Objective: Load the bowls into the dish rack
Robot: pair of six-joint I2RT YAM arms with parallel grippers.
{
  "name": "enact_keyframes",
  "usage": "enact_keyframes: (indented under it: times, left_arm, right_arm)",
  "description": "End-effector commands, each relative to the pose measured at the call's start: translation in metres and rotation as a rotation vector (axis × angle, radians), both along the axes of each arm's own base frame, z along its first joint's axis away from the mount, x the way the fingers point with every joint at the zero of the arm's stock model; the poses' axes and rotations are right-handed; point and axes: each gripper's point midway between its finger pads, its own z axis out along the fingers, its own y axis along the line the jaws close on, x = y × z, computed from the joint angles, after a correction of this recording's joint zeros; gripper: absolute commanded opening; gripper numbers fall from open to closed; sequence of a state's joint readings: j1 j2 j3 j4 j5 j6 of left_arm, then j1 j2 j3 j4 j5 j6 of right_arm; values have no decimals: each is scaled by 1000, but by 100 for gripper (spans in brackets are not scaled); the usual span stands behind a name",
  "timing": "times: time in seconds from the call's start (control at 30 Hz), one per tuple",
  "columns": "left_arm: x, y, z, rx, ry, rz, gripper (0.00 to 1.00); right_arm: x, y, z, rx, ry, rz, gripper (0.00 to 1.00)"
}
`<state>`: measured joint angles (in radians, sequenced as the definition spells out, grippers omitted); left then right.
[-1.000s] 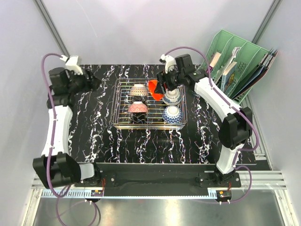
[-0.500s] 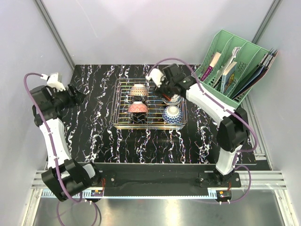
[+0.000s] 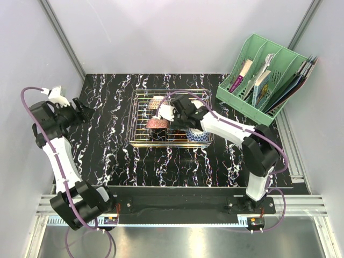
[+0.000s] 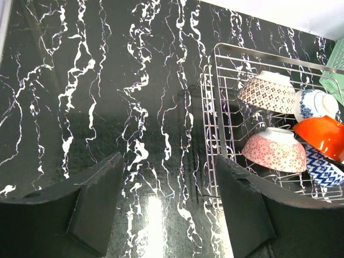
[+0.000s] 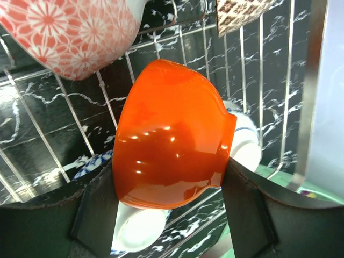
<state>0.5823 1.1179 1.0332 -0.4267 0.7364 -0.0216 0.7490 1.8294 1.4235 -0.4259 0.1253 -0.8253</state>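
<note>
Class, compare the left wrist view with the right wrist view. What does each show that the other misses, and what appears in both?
Only the left wrist view: the left gripper, open and empty, above a wide stretch of the marbled table.
Only the right wrist view: the right gripper, its fingers pressed against either side of the orange bowl, seen close up.
Both views: the dish rack wires, the orange bowl and the pink flowered bowl lying in the rack.
</note>
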Motion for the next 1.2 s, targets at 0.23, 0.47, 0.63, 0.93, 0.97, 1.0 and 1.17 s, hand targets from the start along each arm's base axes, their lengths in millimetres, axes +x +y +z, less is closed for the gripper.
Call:
enact_keyframes:
  times: [0.23,0.47,0.63,0.93,0.97,1.0,1.17]
  left_arm:
    - [-5,-1,7,29,-45,-34,73]
    - [-8,2,2,27,-39,-30,73]
    - [-9,4,-1,24,-35,-29,72]
    - [-9,6,0,13,-38,-28,72]
    - [-9,7,1,17,-40,-26,73]
    - [-9,7,2,18,-42,-26,72]
    - [-9,10,5,16,-47,-22,73]
  right_arm:
    - [31,28,7,-63,-229,71,9]
    - [37,29,-19,-113,-222,79,11]
    - [37,24,-29,-149,-219,80,16]
    - [31,10,-50,-231,-199,89,49]
    - [30,10,-51,-234,-196,91,57]
    - [29,9,-49,-232,-193,90,60]
    - [18,3,-49,-254,-134,106,79]
